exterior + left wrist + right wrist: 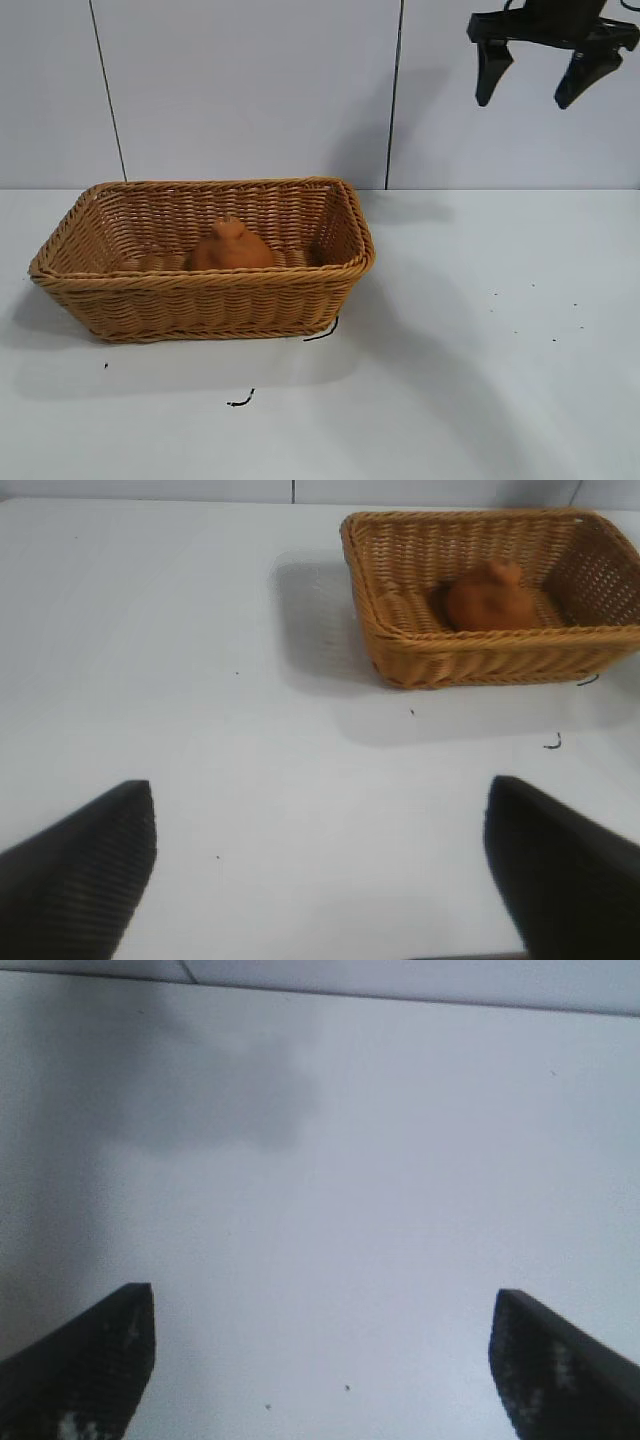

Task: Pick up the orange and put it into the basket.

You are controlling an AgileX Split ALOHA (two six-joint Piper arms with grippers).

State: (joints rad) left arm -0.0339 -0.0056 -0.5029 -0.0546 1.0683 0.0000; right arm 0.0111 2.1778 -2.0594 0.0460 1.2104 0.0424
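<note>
White bench [480, 400]: rough, firm-looking orange [231, 248] sits inside basket [200, 300]; best gripped round its broad base. Right hand [535, 75] wide, empty, high beyond basket; left hand [320, 870] wide, empty.

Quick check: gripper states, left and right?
Left gripper: open, holding nothing, raised well over the table.
Right gripper: open, holding nothing, raised high.

Basket [205, 300] sits on the left half of the table [500, 380], open on top, nothing over it; orange [230, 247] takes the middle of its floor, bare wicker either side; flared walls block any sideways way in; right half of table bare but for small dark specks, front strip holds only a thin dark scrap [240, 401]; right gripper [538, 73] hangs high at the upper right, fingers spread, well clear of the basket.
</note>
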